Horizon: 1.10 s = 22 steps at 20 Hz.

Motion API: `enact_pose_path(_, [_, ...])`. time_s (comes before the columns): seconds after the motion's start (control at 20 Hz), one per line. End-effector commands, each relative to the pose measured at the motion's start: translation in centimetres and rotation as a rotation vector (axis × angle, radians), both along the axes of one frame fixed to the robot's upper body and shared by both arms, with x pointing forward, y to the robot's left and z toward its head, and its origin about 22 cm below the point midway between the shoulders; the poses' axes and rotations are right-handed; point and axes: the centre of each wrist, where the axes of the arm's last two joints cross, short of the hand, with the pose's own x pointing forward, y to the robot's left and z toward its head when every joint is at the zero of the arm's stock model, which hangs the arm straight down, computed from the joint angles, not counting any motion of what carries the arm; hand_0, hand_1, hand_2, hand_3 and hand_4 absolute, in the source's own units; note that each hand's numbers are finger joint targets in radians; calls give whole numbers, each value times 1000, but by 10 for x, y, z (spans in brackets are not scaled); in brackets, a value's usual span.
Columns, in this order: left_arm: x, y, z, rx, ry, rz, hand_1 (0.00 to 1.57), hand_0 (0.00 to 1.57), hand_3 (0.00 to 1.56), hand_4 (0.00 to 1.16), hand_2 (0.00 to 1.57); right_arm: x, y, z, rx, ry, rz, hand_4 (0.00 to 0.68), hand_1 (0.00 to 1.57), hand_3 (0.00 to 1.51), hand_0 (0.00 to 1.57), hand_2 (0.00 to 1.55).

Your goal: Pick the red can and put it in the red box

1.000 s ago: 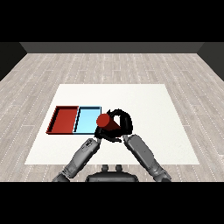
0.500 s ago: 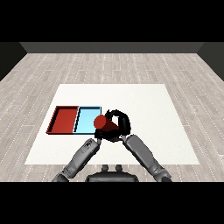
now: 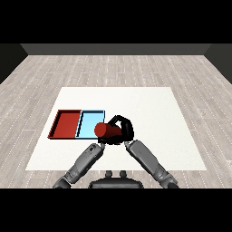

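Handing the can over to the left hand is the step in hand, as I judge it: the right hand (image 3: 121, 131) has its fingers curled round the red can (image 3: 105, 131) and carries it, tipped onto its side, with the free end pointing to the left. The can appears to be above the table (image 3: 149, 108), over the right edge of the light blue tray (image 3: 89, 118), and it is not yet at the red tray (image 3: 66, 123), which lies beside the blue one on its far left side. The fingers (image 3: 118, 118) arch over the top of the can, and the palm closes behind its right end, so most of the red body shows to the left of the hand. The next move, I think, calls for keeping the can at about the same spot, over the right part of the blue tray, and opening the right hand's fingers there. The left hand (image 3: 102, 144) is mostly hidden under the can, and I cannot tell its state.
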Motion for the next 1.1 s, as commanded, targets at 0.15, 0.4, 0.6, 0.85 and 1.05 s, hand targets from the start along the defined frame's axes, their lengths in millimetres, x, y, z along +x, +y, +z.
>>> enact_pose_path(0.15, [3, -1, -1, -18, -41, 85, 1571, 1571, 1479, 1138, 1558, 17, -7, 9, 35, 32, 13, 642, 1490, 1392, 1490, 1440])
enact_pose_path(0.4, [-6, -25, 27, -78, -151, 91, 1571, 1571, 1502, 1145, 1571, -8, 8, -5, 48, 74, 28, 0, 1245, 1155, 1245, 1247])
enact_pose_path(0.6, [4, -7, 9, -79, -158, 100, 1571, 1571, 1513, 1147, 1571, 0, 4, -1, -47, 110, 13, 0, 0, 0, 0, 0])
enact_pose_path(0.85, [1, 11, -8, -61, -147, 138, 1571, 1571, 1507, 1141, 1571, 7, -4, -2, -59, 125, 18, 0, 0, 0, 0, 0])
enact_pose_path(1.05, [2, -2, -2, -52, -155, 128, 1571, 1571, 1496, 1135, 1571, 14, -7, 13, -57, 149, -2, 0, 0, 0, 0, 0])
